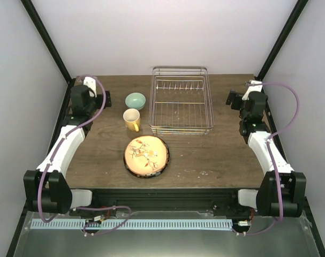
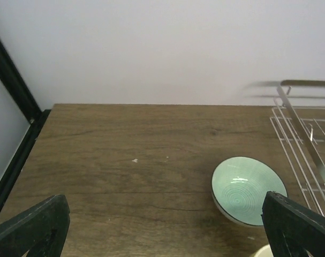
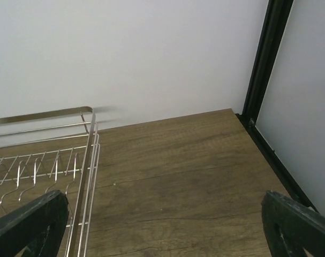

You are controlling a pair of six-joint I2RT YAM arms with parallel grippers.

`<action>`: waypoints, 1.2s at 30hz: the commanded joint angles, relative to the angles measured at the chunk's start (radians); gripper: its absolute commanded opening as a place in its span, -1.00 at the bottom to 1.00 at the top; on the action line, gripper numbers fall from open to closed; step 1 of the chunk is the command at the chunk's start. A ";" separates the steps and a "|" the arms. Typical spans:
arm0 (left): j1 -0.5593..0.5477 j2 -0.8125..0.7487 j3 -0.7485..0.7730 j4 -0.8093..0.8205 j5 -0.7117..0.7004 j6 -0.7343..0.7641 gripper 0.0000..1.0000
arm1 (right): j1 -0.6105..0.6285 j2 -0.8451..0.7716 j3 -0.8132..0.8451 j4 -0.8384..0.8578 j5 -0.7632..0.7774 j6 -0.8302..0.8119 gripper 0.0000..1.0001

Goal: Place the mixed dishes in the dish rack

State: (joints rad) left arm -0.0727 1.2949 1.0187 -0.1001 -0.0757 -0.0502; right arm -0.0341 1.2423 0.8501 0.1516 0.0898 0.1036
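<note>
The left arm (image 1: 66, 144) and right arm (image 1: 266, 147) reach forward along opposite sides in mirrored poses. The left tool (image 2: 162, 227) and right tool (image 3: 162, 225) hover with jaws spread wide, both empty, pointing ahead.

Brown wooden table (image 1: 205, 160), white walls (image 1: 151, 32), black posts (image 1: 47, 38).

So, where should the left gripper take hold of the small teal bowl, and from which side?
Probably by the rim, from above. The teal bowl stands upright, mouth open, so one finger can go inside and one outside its thin wall. The rim's left part seems best: it faces the left gripper, while the mug stands at its near side and the dish rack at its right.
</note>
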 commanded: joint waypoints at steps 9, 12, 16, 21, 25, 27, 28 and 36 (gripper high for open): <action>0.032 0.158 0.162 -0.012 0.154 -0.138 0.98 | 0.011 0.021 0.117 -0.109 0.187 -0.025 1.00; 0.068 0.203 0.214 -0.036 0.312 -0.171 0.94 | 0.011 0.008 0.101 -0.097 0.182 -0.013 1.00; 0.088 0.252 0.257 -0.052 0.402 -0.124 0.89 | 0.011 0.042 0.141 -0.148 0.126 -0.013 0.98; 0.081 0.378 0.477 -0.355 0.377 0.044 0.96 | 0.011 0.107 0.275 -0.289 0.013 -0.049 1.00; 0.052 0.499 0.666 -0.576 0.329 0.094 0.86 | 0.013 0.159 0.373 -0.361 -0.024 -0.057 1.00; 0.021 0.571 0.769 -0.696 0.206 0.119 0.87 | 0.014 0.176 0.405 -0.381 -0.029 -0.060 1.00; 0.010 0.601 0.806 -0.736 0.171 0.116 0.87 | 0.015 0.180 0.414 -0.387 -0.029 -0.060 1.00; -0.035 0.762 0.977 -1.045 0.144 0.010 0.72 | 0.023 0.175 0.418 -0.392 -0.025 -0.049 1.00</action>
State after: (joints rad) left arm -0.0967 2.0270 1.9770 -0.9161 0.1062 0.0055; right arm -0.0227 1.4227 1.2354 -0.2134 0.0708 0.0574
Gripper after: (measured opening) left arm 0.870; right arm 0.997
